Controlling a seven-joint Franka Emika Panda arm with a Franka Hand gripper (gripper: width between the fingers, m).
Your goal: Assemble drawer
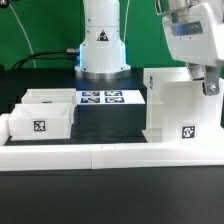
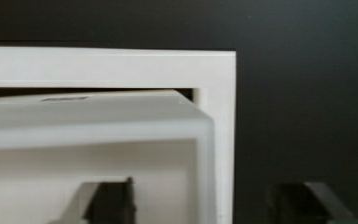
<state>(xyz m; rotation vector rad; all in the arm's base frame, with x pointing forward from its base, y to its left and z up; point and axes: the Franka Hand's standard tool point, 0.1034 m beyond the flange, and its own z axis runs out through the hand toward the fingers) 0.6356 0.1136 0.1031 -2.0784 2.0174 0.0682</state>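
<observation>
Black table [image 1: 110,200]; arm [image 1: 190,35] points down, pincer [image 2: 211,200] spread above housing [image 1: 175,105] wall.

white arm [image 1: 103,35], blue glowing base ring [image 1: 80,63], black fingers [image 2: 105,200]

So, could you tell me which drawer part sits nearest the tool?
The tall housing at the exterior view's right, below the tool; the front tray and rear tray lie at that view's left.
</observation>
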